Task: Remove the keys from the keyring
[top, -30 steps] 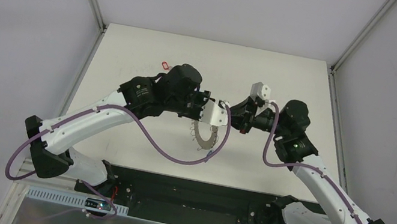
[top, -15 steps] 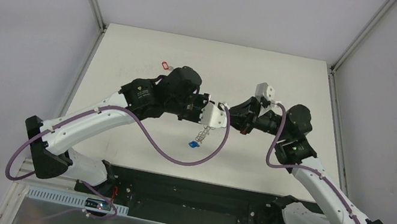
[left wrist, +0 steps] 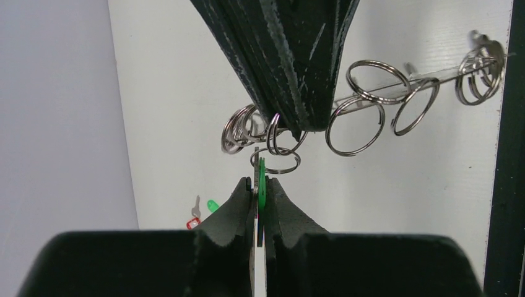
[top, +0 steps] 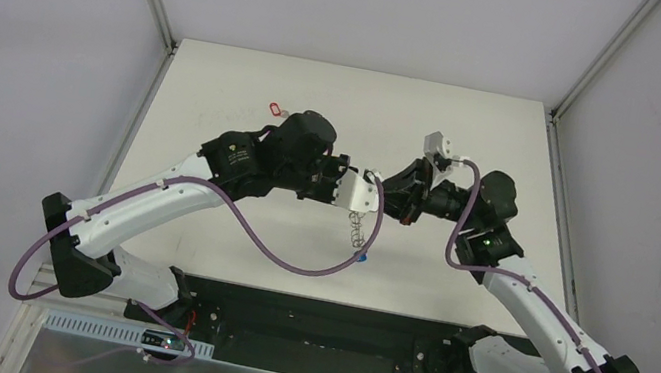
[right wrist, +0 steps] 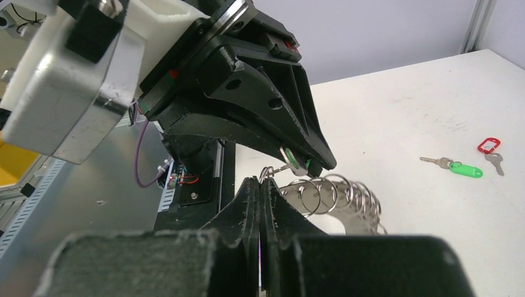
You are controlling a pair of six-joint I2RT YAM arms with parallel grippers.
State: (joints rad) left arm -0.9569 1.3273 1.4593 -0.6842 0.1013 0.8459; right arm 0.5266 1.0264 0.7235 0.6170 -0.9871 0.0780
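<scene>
The keyring (top: 358, 230) hangs in the air between my two grippers, and a blue-tagged key (top: 362, 255) dangles at its low end. In the right wrist view it is a flat grey ring (right wrist: 347, 218) with many wire loops. My left gripper (left wrist: 260, 182) is shut on a green-tagged key (left wrist: 261, 172) that hangs on a wire loop (left wrist: 291, 168) of the ring. My right gripper (right wrist: 262, 183) is shut on the ring's rim at a small loop, tip to tip with the left gripper (right wrist: 303, 166). Its fingers (left wrist: 291, 62) reach down from the top of the left wrist view.
Two loose keys lie on the white table at the far left: one with a green tag (right wrist: 465, 169) and one with a red tag (right wrist: 489, 145), the red one also in the top view (top: 271, 108). A black strip runs along the table's near edge (top: 324, 322).
The ring has turned from broadside to edge-on and swung under the grippers; its blue tag has moved right. The right wrist has shifted slightly. Both grippers stay shut.
</scene>
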